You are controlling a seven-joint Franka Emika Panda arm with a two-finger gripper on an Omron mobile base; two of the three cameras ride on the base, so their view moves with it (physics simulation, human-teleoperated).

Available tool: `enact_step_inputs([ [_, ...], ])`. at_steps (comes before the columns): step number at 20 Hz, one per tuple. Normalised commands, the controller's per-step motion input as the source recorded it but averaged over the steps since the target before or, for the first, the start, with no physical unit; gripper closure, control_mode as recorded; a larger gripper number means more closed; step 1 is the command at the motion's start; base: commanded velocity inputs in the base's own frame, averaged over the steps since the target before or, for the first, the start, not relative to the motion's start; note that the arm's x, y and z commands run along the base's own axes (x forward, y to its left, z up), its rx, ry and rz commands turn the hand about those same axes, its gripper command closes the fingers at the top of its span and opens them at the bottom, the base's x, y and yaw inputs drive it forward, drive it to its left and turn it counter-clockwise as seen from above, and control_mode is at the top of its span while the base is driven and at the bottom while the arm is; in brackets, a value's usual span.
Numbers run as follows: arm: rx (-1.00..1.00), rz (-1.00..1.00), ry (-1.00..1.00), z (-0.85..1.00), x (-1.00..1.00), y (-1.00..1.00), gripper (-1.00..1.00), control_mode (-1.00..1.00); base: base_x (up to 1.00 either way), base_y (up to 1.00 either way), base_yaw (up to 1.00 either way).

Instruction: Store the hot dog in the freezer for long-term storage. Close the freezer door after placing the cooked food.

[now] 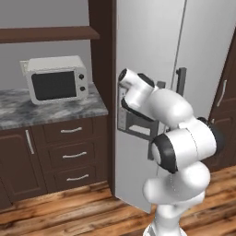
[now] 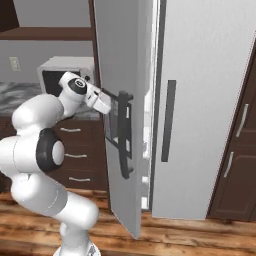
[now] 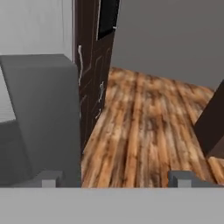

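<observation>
so the pincer (image 3: 114, 179) stands spread and holds nothing; its two tips rise at the bottom of the hand view, one close against the grey handle (image 3: 41, 118), the other over bare wood floor (image 3: 148, 127). in the right base view the hand sits just beside the dispenser recess (image 2: 116, 122) on the freezer door (image 2: 122, 100), near the dark vertical handle (image 2: 126, 135). the door stands part open, with a strip of white freezer (image 2: 147, 130) showing between it and the fridge door (image 2: 205, 100). the hot dog cannot be made out in that strip, so whether it is stored cannot be told.

judged step: close the door. set the hand flat on the outer face near the handle side, far from the hinge, and push in one steady arc. keep the tips clear of the handle and recess. stop only when the gap is gone. the microwave (image 1: 56, 83) on the bench (image 1: 46, 110) is well apart.
</observation>
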Motion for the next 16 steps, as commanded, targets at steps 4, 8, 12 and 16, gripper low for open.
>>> enact_step_inputs([
  [4, 0.14, 0.43, -0.08, 0.0, 0.8, -0.91, -1.0, -1.0, 0.0, 0.0, 0.0],
  [8, 0.1, 0.51, -0.12, -0.02, 0.22, -1.0, -1.0, -1.0, 0.0, 0.0, 0.0],
  [12, 0.1, 0.58, -0.11, -0.01, 0.63, -0.88, -1.0, -1.0, 0.0, 0.0, 0.0],
  [16, 0.16, 0.63, -0.15, 0.0, 0.58, -0.77, -1.0, -1.0, 0.0, 0.0, 0.0],
])
